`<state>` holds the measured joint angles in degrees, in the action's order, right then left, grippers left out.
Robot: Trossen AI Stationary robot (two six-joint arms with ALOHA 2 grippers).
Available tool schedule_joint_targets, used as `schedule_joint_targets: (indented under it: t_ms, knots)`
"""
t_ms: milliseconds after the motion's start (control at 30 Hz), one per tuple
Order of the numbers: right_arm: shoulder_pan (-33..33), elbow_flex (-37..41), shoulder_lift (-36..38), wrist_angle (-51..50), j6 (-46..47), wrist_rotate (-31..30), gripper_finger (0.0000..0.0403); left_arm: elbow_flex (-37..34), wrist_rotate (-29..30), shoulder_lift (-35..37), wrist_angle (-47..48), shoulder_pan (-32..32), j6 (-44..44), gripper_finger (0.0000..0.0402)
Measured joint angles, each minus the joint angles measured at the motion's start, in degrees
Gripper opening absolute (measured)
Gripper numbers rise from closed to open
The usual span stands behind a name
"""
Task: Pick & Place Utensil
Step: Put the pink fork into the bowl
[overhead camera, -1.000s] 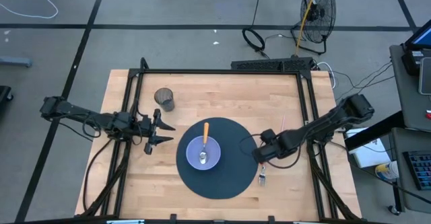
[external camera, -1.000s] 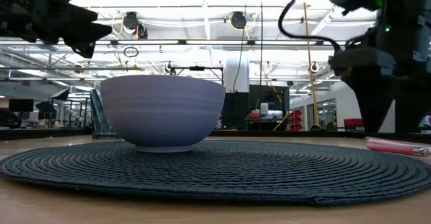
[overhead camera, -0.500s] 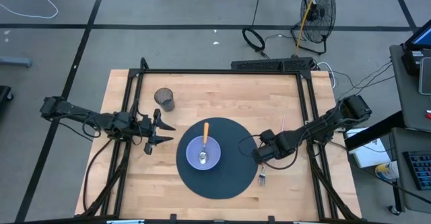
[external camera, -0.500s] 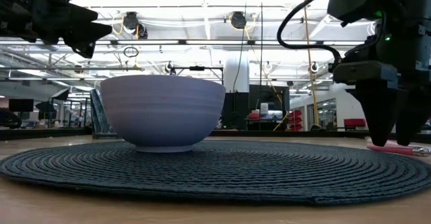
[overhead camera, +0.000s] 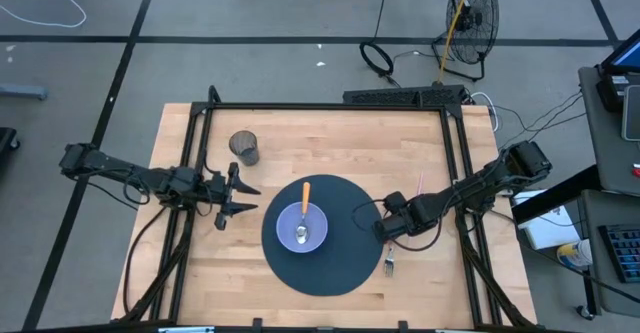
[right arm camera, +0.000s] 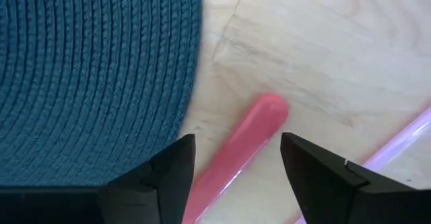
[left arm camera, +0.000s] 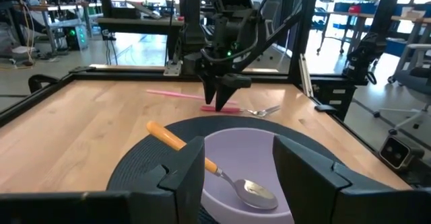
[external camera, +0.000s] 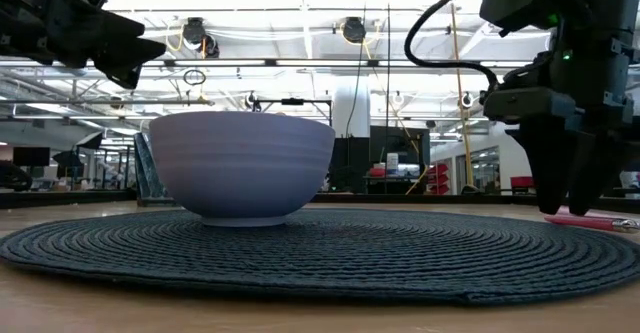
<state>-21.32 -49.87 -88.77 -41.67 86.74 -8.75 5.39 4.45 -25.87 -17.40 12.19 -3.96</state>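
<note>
A fork (overhead camera: 389, 264) with a pink handle (right arm camera: 259, 120) lies flat on the wood just off the right edge of the round dark mat (overhead camera: 340, 263). My right gripper (right arm camera: 234, 144) points down over the handle's free end, open, one finger on each side of it, low above the table (external camera: 570, 209). I see no touch. A lilac bowl (overhead camera: 303, 225) stands on the mat with an orange-handled spoon (left arm camera: 202, 162) resting in it. My left gripper (overhead camera: 244, 198) waits open left of the mat, raised above the table.
A thin pink stick (overhead camera: 418, 183) lies on the wood just beyond the fork, toward the far right. A dark cup (overhead camera: 244, 148) stands far left of the mat. A black frame (overhead camera: 320, 107) runs round the table. Bare wood shows along the near edge.
My right gripper has crept a little toward the table's left, closer to the mat's edge, still pointing down over the fork's handle. The fork, bowl and spoon have not moved.
</note>
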Motion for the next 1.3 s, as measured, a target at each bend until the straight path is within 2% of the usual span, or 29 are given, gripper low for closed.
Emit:
schedule_joint_targets:
  t_ms: [567,1300]
  knots:
    - [0.42,-0.17,-4.88,1.33,-1.43,3.21,0.0211,0.00,0.04,0.02,1.01,0.00,-2.00,0.0182]
    - [0.75,-0.02,-5.11,-3.33,-6.41,7.48,0.0106,0.02,0.11,0.01,0.83,0.00,-1.82,0.0182]
